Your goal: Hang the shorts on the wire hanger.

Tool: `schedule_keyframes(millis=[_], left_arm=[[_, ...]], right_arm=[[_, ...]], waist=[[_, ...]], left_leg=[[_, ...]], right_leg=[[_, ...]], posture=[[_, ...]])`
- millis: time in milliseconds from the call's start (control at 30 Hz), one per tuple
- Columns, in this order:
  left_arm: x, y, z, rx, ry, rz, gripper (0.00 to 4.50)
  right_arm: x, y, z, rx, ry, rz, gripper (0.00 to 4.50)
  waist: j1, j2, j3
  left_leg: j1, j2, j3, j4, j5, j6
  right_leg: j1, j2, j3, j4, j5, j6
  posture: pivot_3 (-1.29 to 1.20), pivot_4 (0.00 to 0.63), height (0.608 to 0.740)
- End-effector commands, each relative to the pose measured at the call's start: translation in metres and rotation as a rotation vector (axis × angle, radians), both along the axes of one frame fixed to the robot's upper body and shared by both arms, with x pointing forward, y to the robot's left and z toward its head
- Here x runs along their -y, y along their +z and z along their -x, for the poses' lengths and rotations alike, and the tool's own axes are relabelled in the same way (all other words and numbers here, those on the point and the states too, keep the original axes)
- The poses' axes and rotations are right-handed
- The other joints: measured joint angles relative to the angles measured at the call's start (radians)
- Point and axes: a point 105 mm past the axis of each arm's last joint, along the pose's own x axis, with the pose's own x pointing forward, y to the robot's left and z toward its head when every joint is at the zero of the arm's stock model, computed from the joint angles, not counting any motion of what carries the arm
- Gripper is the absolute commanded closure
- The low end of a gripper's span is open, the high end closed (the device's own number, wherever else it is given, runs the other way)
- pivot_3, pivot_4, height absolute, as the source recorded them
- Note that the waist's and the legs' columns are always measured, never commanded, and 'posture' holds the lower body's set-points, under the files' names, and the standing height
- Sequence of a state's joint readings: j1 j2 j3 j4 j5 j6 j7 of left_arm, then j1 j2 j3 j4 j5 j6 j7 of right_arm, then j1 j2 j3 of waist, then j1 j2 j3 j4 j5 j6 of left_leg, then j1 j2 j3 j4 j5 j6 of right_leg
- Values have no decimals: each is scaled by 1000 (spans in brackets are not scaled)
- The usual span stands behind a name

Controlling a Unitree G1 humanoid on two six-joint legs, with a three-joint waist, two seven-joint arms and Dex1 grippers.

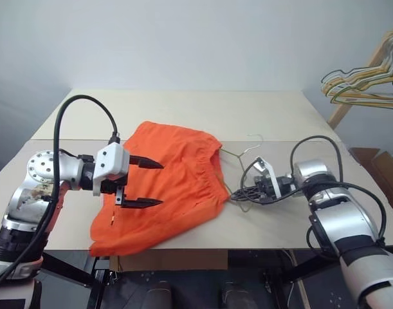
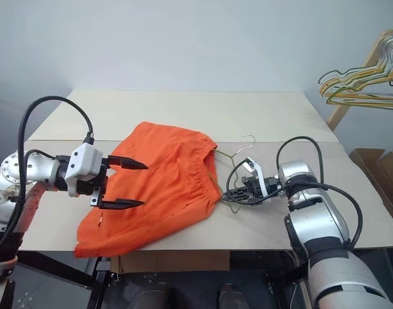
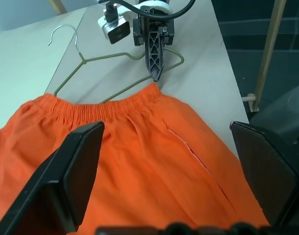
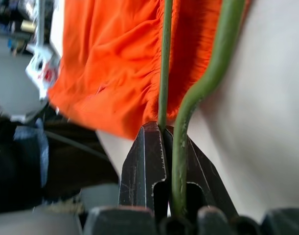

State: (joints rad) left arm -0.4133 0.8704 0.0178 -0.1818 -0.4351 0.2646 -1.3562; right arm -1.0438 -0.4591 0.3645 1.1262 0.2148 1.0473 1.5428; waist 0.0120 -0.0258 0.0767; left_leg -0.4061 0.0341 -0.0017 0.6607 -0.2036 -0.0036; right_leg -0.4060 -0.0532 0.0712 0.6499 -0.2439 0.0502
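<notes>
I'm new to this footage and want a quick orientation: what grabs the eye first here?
The bright orange shorts lie spread on the pale table, reaching over its near edge. The left gripper hovers over them with jaws wide open. Beside the waistband, the right gripper is shut on the wire hanger, which is tilted up off the table.

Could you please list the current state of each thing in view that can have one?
shorts: lying flat on the table, not on the hanger, lower edge at the front edge.
wire hanger: tilted up off the table, one end under the waistband, gripped.
left claw: open, above the shorts, empty.
right claw: shut on the wire hanger.
bunched hangers: hanging on a wooden rack.
</notes>
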Motion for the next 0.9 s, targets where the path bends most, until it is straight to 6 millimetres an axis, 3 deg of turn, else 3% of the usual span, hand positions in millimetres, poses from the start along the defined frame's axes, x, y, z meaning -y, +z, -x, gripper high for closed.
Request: schedule_keyframes(millis=[33, 233, 367, 600, 900], left_arm=[[-1, 10, 2, 37, 1, 11, 18], [-1, 10, 2, 36, 0, 16, 18], [-1, 7, 4, 23, 0, 18, 18], [1, 7, 2, 22, -11, 18, 18], [-1, 8, 3, 21, -12, 13, 18]], right_arm=[[-8, 11, -3, 12, 38, -2, 4500], [-14, -1, 20, -58, 145, 32, 4500], [-18, 4, 30, -73, 170, -11, 4500], [-12, 13, -21, 21, -179, 13, 4500], [-6, 22, -37, 99, -265, -12, 4500]], waist=[[1, 0, 0], [4, 0, 0], [6, 0, 0], [0, 0, 0], [1, 0, 0]], left_leg=[[0, 0, 0, 0, 0, 0], [0, 0, 0, 0, 0, 0], [-1, 0, 0, 0, 0, 0], [1, 1, 0, 0, 0, 0], [-1, 0, 0, -1, 0, 0]], right_leg=[[0, 0, 0, 0, 0, 0], [0, 0, 0, 0, 0, 0], [0, 0, 0, 0, -1, 1], [0, 1, 0, 0, 0, 0], [0, 0, 0, -2, 2, -3]], posture=[[156, 31, 740], [160, 36, 740], [143, 42, 740], [142, 42, 740], [147, 41, 740]])
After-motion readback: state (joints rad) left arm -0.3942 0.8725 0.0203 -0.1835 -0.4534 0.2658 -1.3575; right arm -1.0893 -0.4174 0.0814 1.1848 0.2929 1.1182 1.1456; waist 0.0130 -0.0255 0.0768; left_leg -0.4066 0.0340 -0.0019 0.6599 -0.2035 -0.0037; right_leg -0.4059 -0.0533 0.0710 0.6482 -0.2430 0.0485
